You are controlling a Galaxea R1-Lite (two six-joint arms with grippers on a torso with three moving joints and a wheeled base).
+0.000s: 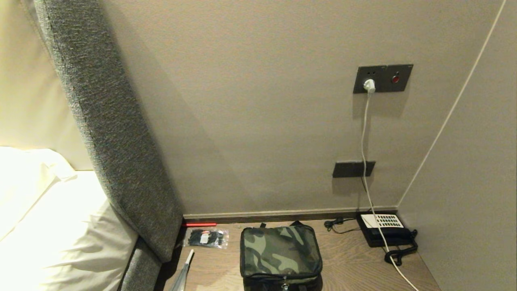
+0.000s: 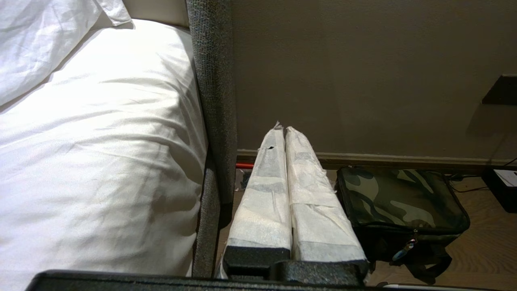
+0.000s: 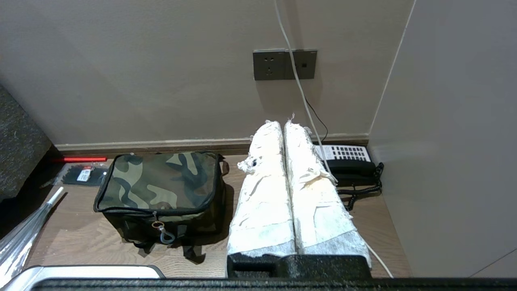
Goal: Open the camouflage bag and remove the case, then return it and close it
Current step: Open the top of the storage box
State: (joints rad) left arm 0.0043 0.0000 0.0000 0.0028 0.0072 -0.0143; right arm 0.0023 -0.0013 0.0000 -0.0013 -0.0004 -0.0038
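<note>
The camouflage bag (image 1: pixel 279 254) stands zipped shut on the wooden bedside table (image 1: pixel 347 262), its zip pull (image 3: pixel 161 232) hanging at the front. The case is hidden. In the left wrist view my left gripper (image 2: pixel 284 130) is shut, its white-wrapped fingers pressed together, held in the air to the left of the camouflage bag (image 2: pixel 398 202) and short of it. In the right wrist view my right gripper (image 3: pixel 282 123) is shut too, hovering to the right of the camouflage bag (image 3: pixel 161 182), empty. Neither gripper shows in the head view.
A black desk telephone (image 1: pixel 383 230) with a coiled cord sits at the back right, a white cable (image 1: pixel 365 149) running down from the wall socket. A clear packet of black ties (image 1: pixel 206 237) and a red pen (image 1: pixel 198 224) lie back left. The grey padded headboard (image 1: pixel 113 133) and bed (image 1: pixel 52 226) stand left.
</note>
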